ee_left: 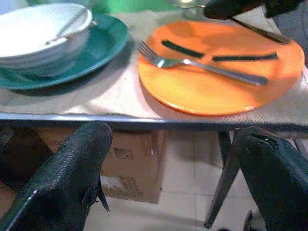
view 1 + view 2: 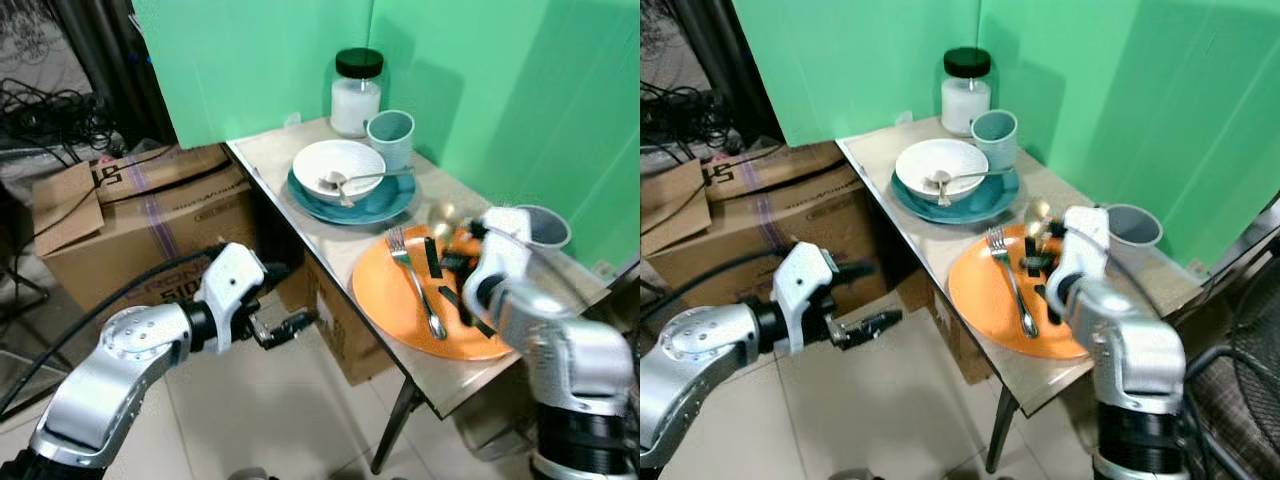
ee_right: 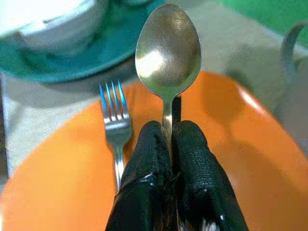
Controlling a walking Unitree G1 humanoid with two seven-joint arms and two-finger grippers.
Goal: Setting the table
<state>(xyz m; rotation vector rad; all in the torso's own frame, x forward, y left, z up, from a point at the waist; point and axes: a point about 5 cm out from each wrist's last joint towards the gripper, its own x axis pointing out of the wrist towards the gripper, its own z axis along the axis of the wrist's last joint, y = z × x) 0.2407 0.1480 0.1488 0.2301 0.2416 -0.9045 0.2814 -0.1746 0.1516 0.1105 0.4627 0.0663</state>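
Nearest, the left gripper (image 2: pixel 285 328) is held out over the floor beside the table (image 2: pixel 300 215), fingers spread, nothing in it. On the table, an orange plate (image 2: pixel 400 300) is seen with a fork (image 2: pixel 415 282) lying on it. Above the plate, a spoon (image 3: pixel 167 53) is pinched tight in the right gripper (image 3: pixel 166 139), bowl pointing toward the far teal plate (image 2: pixel 385 205) and white bowl (image 2: pixel 335 165).
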